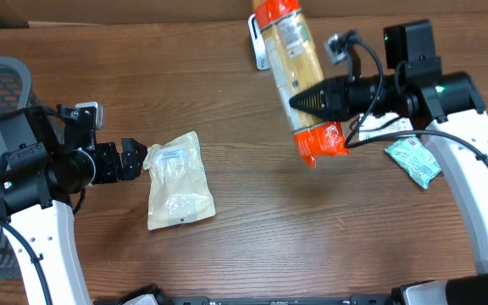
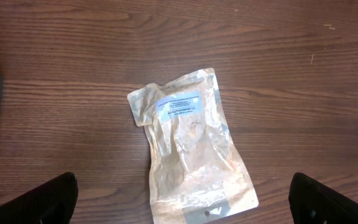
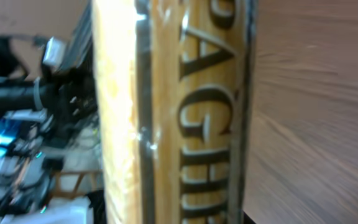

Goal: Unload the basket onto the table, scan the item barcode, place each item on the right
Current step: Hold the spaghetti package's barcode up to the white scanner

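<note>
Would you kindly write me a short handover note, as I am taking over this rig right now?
Left gripper: open, empty, at the clear pouch lying flat on the table.
Right gripper: shut on the spaghetti pack, held in the air near a white device, probably the scanner.
Teal packet: on the table, at the right.
Done: spaghetti lifted. Left: show its barcode; scan not confirmed.

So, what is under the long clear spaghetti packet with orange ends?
Around the spaghetti packet mostly the brown wooden table shows. Its upper end covers part of a white object, too hidden to identify. The spot directly beneath is covered.
</note>
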{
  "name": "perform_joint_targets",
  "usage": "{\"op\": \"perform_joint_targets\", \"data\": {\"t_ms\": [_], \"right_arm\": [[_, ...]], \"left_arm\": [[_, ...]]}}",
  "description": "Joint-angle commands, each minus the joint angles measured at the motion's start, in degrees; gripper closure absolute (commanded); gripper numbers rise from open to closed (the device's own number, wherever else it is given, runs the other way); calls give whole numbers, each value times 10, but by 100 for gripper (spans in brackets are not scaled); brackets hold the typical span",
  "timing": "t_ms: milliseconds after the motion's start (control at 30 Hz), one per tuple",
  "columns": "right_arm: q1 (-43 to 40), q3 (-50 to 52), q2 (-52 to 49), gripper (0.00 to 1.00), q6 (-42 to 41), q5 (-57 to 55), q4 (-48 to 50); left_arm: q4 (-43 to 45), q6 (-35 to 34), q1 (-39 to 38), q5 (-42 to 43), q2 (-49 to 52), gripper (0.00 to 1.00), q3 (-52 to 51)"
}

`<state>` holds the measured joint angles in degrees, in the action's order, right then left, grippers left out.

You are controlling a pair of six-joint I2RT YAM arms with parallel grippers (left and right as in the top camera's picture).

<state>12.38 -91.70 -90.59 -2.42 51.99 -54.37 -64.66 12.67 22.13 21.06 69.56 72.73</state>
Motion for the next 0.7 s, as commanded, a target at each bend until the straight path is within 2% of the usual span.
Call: {"op": "perform_joint_targets", "data": {"t_ms": [0,167,333,433,667], "right_arm": [[13,-106,-1,97,-23,-118,2],[77,-175,-59,97,-8,-421,0],[144,-175,-158,96,15,-779,84],[155,-175,-215,96,61,-889,158],[157,-175,-327,96,198,-1034,317]], "left_arm": [[2,15,-2,8,1,0,2],[2,15,-2,8,1,0,2],[2,15,-2,8,1,1,2],[2,15,-2,8,1,1,2],[2,15,-2,8,1,0,2]]}}
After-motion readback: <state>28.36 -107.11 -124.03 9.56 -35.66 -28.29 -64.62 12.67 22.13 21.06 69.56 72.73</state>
